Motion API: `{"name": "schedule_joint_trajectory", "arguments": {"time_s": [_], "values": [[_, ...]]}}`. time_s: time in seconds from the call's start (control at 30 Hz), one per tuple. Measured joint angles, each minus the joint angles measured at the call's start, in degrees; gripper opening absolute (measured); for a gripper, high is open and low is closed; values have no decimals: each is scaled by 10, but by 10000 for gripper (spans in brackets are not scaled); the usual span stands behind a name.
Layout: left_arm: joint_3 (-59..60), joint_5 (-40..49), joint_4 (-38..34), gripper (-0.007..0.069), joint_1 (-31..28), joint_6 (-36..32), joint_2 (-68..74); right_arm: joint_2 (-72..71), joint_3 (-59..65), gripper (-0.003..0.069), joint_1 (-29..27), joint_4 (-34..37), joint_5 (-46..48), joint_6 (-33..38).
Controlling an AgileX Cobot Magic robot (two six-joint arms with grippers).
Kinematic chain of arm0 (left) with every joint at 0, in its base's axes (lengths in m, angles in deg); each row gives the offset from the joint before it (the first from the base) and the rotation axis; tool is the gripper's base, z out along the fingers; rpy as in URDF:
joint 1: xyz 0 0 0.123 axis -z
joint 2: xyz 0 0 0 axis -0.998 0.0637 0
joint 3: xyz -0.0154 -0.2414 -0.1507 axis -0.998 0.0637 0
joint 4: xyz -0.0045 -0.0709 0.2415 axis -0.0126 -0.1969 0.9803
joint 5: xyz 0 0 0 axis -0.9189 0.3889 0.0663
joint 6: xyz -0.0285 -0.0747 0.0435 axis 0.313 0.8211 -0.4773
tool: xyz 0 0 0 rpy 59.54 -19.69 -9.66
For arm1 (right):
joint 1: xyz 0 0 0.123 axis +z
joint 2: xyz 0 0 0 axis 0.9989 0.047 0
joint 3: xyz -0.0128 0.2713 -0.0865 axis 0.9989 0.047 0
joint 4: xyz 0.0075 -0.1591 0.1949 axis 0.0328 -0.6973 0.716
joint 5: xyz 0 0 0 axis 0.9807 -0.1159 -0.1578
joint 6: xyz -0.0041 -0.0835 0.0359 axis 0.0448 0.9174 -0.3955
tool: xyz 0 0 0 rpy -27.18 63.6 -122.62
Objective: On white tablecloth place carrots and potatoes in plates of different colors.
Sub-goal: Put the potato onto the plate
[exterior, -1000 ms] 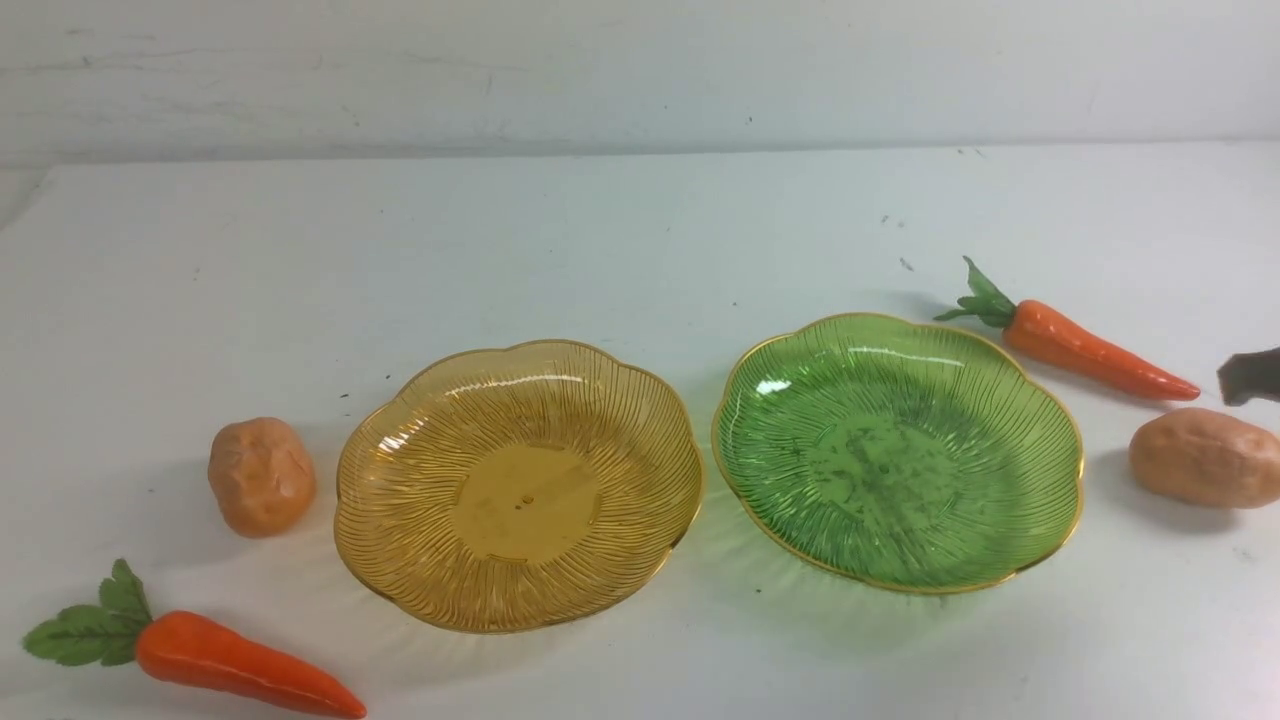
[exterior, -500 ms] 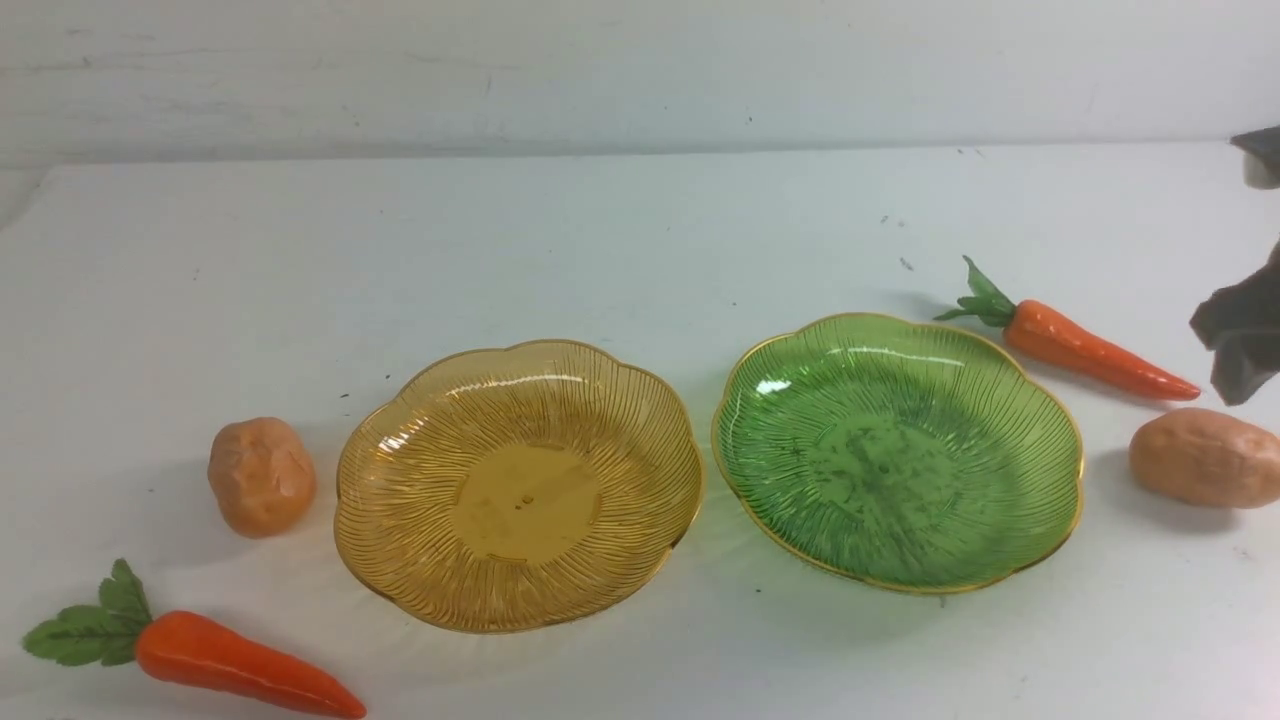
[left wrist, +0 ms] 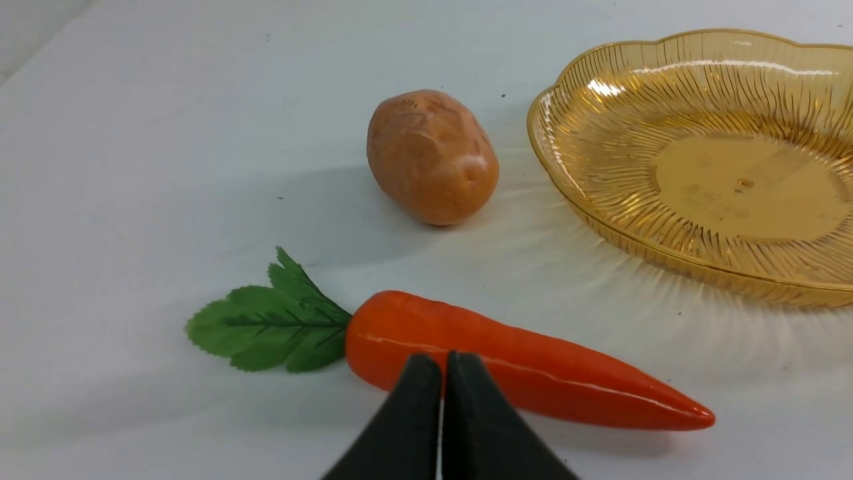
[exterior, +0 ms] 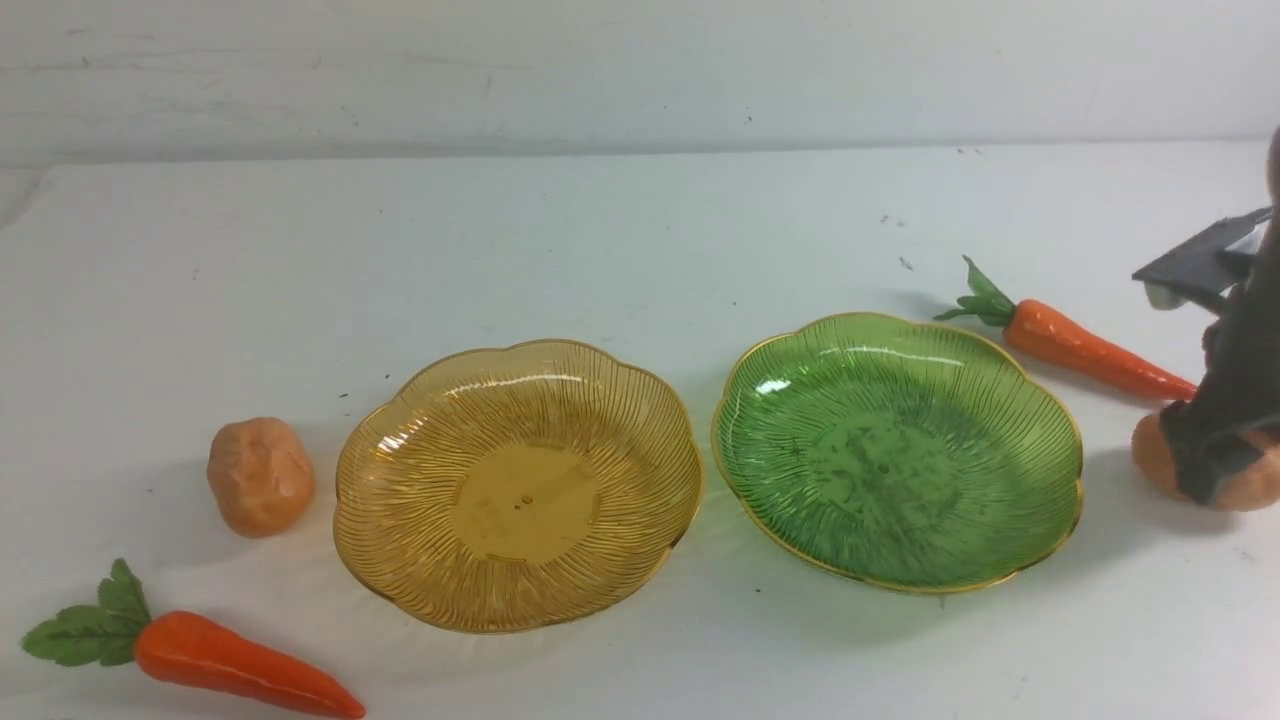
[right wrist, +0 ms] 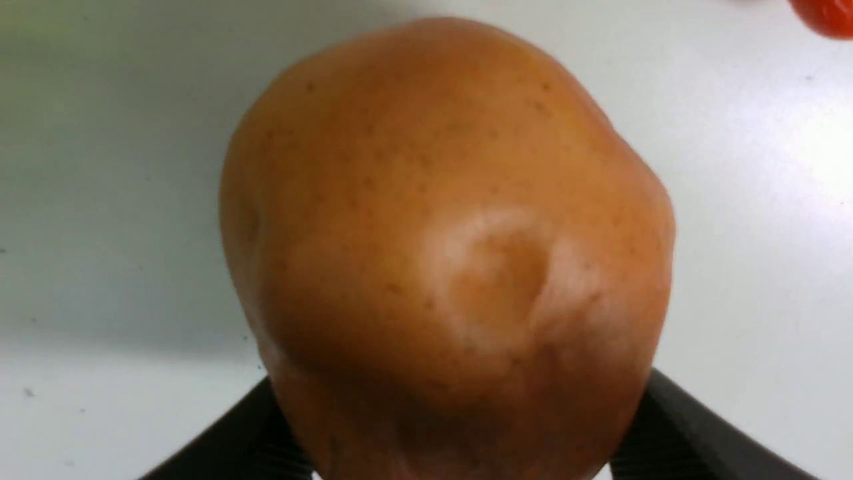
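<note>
On the white tablecloth (exterior: pixel 620 240) an amber plate (exterior: pixel 520 490) and a green plate (exterior: pixel 900 450) sit side by side, both empty. One potato (exterior: pixel 260 475) and one carrot (exterior: pixel 240 665) lie left of the amber plate. The other carrot (exterior: pixel 1090 350) lies right of the green plate. My right gripper (exterior: pixel 1215 470) is down over the second potato (exterior: pixel 1150 450), which rests on the cloth. In the right wrist view this potato (right wrist: pixel 440 240) fills the gap between the spread fingers (right wrist: pixel 673 427). My left gripper (left wrist: pixel 443 363) is shut and empty, held high, short of the left carrot (left wrist: pixel 520 363).
The left potato (left wrist: pixel 433 157) and the amber plate's rim (left wrist: pixel 553 153) lie just beyond the left carrot in the left wrist view. A pale wall runs along the table's far edge. The tip of the right carrot (right wrist: pixel 826 13) shows beside the right potato.
My right gripper has come in from the right edge and dropped down over the right potato. The vegetables, the plates and the left arm's view have not shifted.
</note>
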Motion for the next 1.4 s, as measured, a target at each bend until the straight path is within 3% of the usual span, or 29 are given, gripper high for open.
{"name": "schedule_joint_trajectory", "arguments": {"time_s": [0.27, 0.33, 0.43, 0.57, 0.83, 1.03, 1.2, 1.3, 1.4], "values": [[0, 0, 0, -3, 0, 0, 0, -83, -5, 494, 0, 30, 5, -8], [0, 0, 0, -3, 0, 0, 0, -124, -5, 494, 0, 68, 7, -9], [0, 0, 0, -3, 0, 0, 0, -173, -7, 494, 17, 189, 12, -22], [0, 0, 0, -3, 0, 0, 0, -166, -5, 494, 86, 277, 5, -25], [0, 0, 0, -3, 0, 0, 0, -93, -3, 494, 175, 221, -86, -74], [0, -3, 0, -3, 0, 9, 0, -70, 0, 565, 177, 143, -90, -162], [0, -4, 0, -3, 0, 15, 0, -70, -25, 622, 177, 94, -42, -186], [0, -4, 0, -3, 0, 16, 0, -70, -51, 613, 177, 88, -13, -189], [0, -4, 0, -3, 0, 16, 0, -70, -87, 557, 177, 88, 6, -178]]}}
